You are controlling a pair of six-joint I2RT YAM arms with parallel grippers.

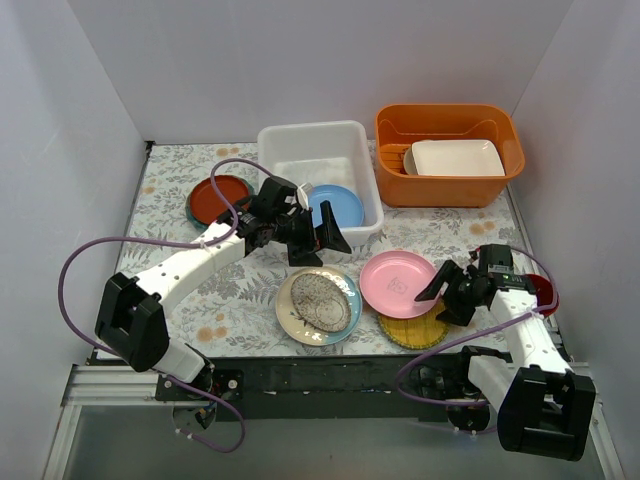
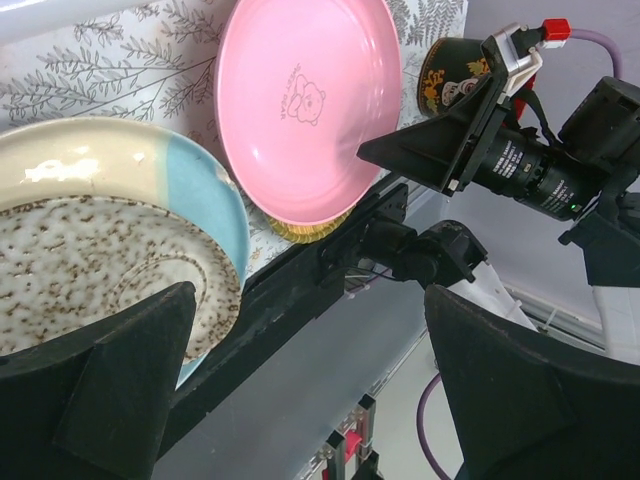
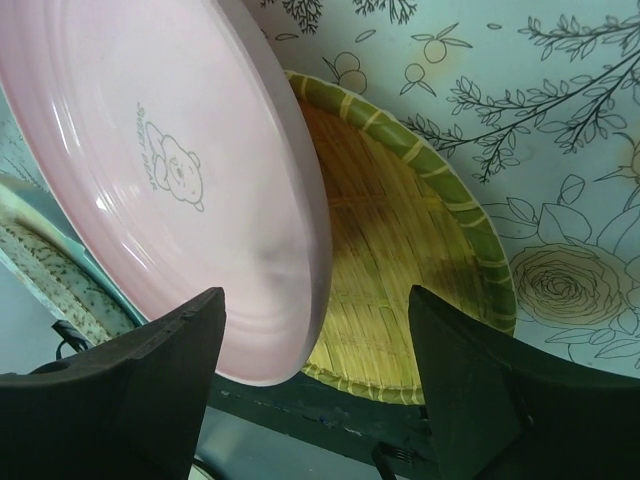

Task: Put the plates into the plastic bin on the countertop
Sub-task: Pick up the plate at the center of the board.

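Observation:
The white plastic bin [image 1: 300,140] stands at the back centre of the leaf-print countertop [image 1: 240,305]. A light blue plate [image 1: 340,207] lies in its near part. My left gripper [image 1: 318,243] hangs open and empty just in front of the bin, above a speckled plate on a cream-and-teal one [image 1: 318,303]. That plate [image 2: 90,260] also shows in the left wrist view. A pink plate [image 1: 397,280] rests on a woven yellow plate [image 1: 412,328]. My right gripper [image 1: 447,297] is open at the pink plate's right edge. In the right wrist view its rim [image 3: 300,230] lies between the fingers, over the woven plate [image 3: 400,280]. A red-brown plate [image 1: 220,197] sits on a teal one at the left.
An orange tub [image 1: 450,125] holding a white rectangular dish [image 1: 457,157] stands to the right of the bin. A small red object [image 1: 546,293] sits by the right wall. White walls close in three sides. The black table edge [image 1: 330,372] runs along the front.

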